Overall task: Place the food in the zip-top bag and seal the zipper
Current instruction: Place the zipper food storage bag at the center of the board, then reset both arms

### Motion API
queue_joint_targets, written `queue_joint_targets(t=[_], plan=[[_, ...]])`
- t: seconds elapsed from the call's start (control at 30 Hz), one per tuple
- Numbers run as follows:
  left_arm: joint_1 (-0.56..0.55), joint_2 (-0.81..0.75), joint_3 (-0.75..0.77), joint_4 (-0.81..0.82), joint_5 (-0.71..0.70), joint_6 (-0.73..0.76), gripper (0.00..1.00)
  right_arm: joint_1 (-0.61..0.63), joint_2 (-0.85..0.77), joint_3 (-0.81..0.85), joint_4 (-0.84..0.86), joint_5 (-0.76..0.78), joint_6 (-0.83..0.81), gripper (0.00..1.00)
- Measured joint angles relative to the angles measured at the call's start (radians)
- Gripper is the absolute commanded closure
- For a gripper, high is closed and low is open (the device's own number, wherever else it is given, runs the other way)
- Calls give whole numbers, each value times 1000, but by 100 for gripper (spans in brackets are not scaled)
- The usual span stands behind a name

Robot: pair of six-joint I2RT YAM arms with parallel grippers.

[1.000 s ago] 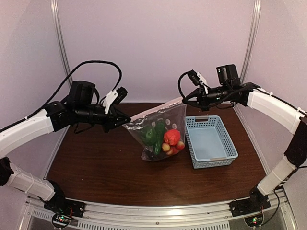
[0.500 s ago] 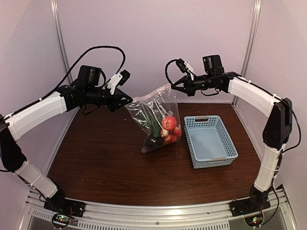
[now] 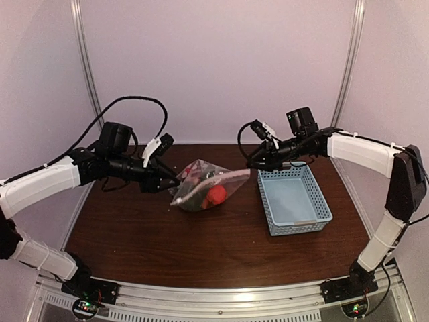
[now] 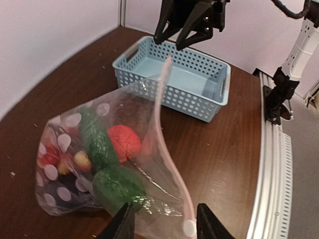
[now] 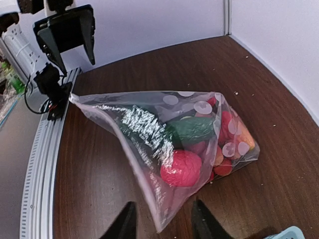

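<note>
From above, the zip-top bag lay between your left gripper and right gripper, beside the blue basket. Left wrist: fingers stood parted astride the zipper. Right wrist: fingers stood parted astride a bag corner.

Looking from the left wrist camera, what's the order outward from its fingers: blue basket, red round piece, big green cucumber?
1. Green cucumber: just ahead, bottom centre.
2. Red round piece: behind it, mid-picture.
3. Blue basket: farthest, top.
</note>
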Motion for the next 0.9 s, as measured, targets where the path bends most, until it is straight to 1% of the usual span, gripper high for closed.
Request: queue_joint_targets(t=[0.03, 0.07, 0.13, 0.17, 0.2, 0.23, 0.27, 0.37, 0.53, 0.57, 0.6, 0.63, 0.7, 0.73, 0.8, 0.9], plan=[[-3, -15, -48, -3, 21, -12, 45, 5, -5, -27, -23, -5, -13, 36], [-6, -29, -90, -6, 32, -24, 38, 12, -6, -48, -68, -16, -45, 32], [-11, -62, -143, -10, 32, -43, 26, 17, -10, -49, -140, -23, -72, 23], [-13, -81, -153, -8, 18, -53, 22, 18, -15, -40, -180, -24, -94, 18], [-14, -109, -157, -5, -5, -61, 19, 15, -24, -26, -213, -24, -104, 3], [-14, -137, -156, 5, -34, -69, 17, 7, -38, -12, -235, -22, -103, 1], [-14, -169, -150, 19, -78, -77, 15, -5, -58, -3, -243, -19, -89, 0], [-14, -202, -86, 34, -233, -94, 5, -68, -136, 2, -220, 6, -15, 0], [-13, -131, 103, 13, -533, -150, 2, -232, -258, -2, -133, 153, 139, 0], [-13, -119, 131, 6, -590, -159, 2, -259, -289, -5, -117, 221, 164, 0], [-13, -113, 152, -2, -635, -168, 2, -282, -297, -6, -114, 241, 169, 1], [-13, -112, 163, -7, -671, -172, 2, -297, -318, -12, -102, 301, 184, 0], [-13, -114, 182, -16, -748, -180, 2, -306, -383, -42, -75, 493, 220, 0], [-13, -116, 189, -19, -780, -183, 2, -306, -409, -52, -67, 560, 228, 0], [-13, -121, 203, -33, -826, -189, 2, -306, -475, -74, -45, 710, 246, 1], [-13, -134, 220, -47, -859, -196, 2, -306, -565, -114, -1, 846, 257, 1]])
